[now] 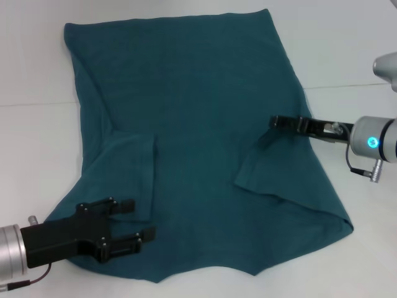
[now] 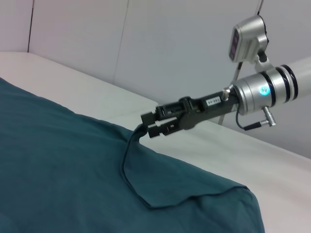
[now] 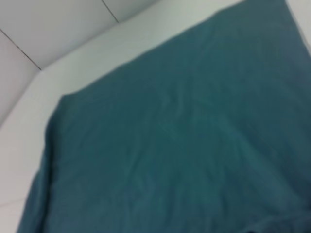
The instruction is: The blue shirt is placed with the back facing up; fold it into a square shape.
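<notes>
1. The blue shirt lies spread on the white counter, plain side up, with both sleeves folded inward over the body.
2. The left hand is at the shirt's near left corner, just above the cloth, its fingers spread wide apart and holding nothing.
3. The right hand is at the shirt's right edge, by the folded-in sleeve; in the left wrist view its fingers are at a raised fold of cloth, but I cannot tell whether they grip it.

black hands; silver wrists; cyan light
</notes>
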Motion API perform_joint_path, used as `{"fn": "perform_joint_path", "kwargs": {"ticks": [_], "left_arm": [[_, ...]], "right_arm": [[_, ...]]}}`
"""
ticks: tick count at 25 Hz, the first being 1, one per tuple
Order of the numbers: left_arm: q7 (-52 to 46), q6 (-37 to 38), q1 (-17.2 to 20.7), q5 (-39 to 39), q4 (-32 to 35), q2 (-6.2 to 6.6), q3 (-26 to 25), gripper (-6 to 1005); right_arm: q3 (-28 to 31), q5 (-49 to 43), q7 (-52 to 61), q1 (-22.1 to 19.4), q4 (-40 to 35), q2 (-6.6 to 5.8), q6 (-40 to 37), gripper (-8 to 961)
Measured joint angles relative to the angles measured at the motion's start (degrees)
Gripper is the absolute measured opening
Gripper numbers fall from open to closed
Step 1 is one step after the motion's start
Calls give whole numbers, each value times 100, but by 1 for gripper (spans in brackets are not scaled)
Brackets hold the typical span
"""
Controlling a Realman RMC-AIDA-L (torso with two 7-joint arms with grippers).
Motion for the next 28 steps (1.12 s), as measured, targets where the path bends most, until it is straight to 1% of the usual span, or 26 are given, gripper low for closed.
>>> {"fn": "perform_joint_path", "kwargs": {"ticks": [3, 6, 9, 10, 12, 15, 19, 23, 28], "left_arm": [[42, -10, 0, 0, 0, 0, -9, 788], [47, -57, 7, 0, 0, 0, -14, 787], [49, -129, 15, 0, -10, 0, -13, 787], [49, -138, 17, 0, -14, 0, -13, 787], [50, -141, 29, -1, -10, 0, -13, 787], [50, -142, 42, -15, -3, 0, -31, 787], [43, -114, 70, -40, -8, 0, -177, 788], [-68, -22, 106, -53, -18, 0, -430, 788], [-397, 107, 212, -41, 24, 0, -620, 788]], "right_arm": [[-29, 397, -347, 84, 85, 33, 67, 899], [-33, 923, -940, 148, 271, 51, 85, 899], [-34, 1398, -1471, 142, 430, 60, 57, 899], [-33, 1675, -1747, 84, 472, 60, -11, 899], [-34, 1778, -1848, 38, 476, 60, -41, 899], [5, 2179, -2212, -146, 477, 56, -285, 900], [16, 2669, -2658, -397, 422, 25, -691, 900], [-20, 2645, -2722, -542, 383, -77, -1091, 900], [-46, 1971, -2677, -613, 300, -330, -1923, 900]]}}
